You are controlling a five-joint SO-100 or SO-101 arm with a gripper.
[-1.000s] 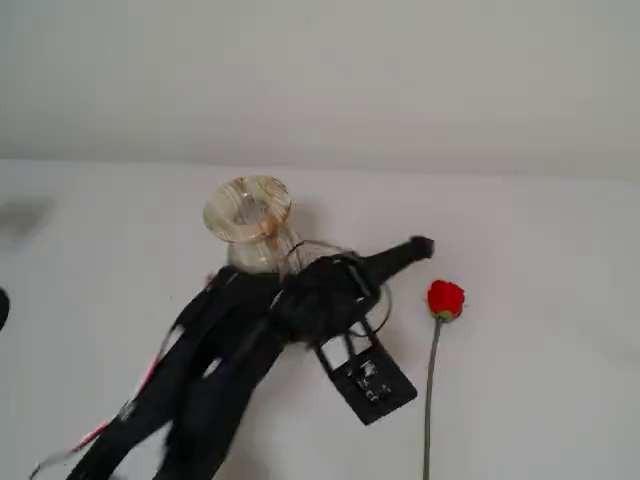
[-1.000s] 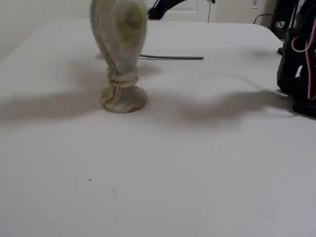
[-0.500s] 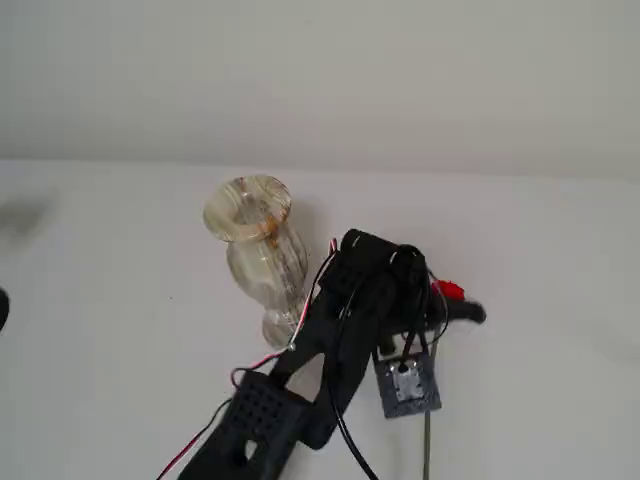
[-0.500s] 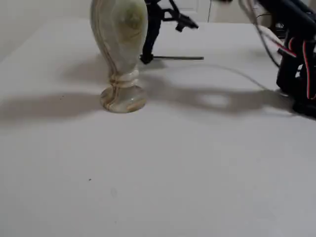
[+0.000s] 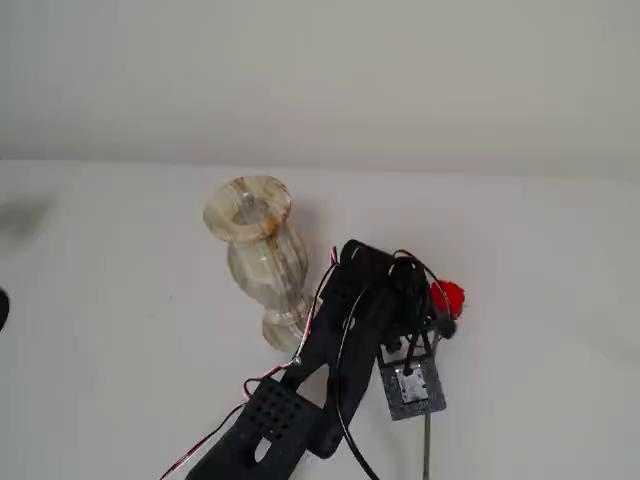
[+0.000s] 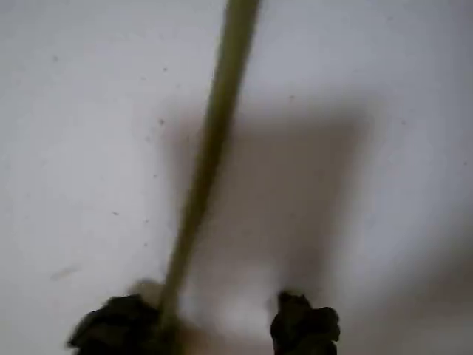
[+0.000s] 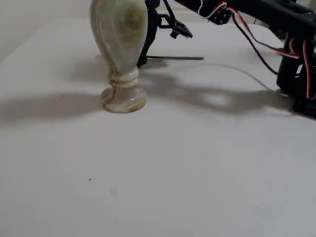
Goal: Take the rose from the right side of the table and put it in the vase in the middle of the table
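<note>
Jaws stand spread in the wrist view, two dark fingertips at the bottom edge with white table between them; the gripper (image 6: 203,329) has the rose stem (image 6: 211,148) running up from beside its left fingertip, and I cannot tell whether that tip touches it. There the stem is a thin, blurred olive-green rod, tilted slightly rightward toward the top. In a fixed view the rose (image 5: 446,297) shows a small bright red bloom just right of the black arm (image 5: 350,320), its grey stem emerging below the gripper (image 5: 425,335) toward the bottom edge. It lies on the white table (image 5: 120,380), right of the upright cream-and-tan marbled vase (image 5: 262,255), apart from it.
</note>
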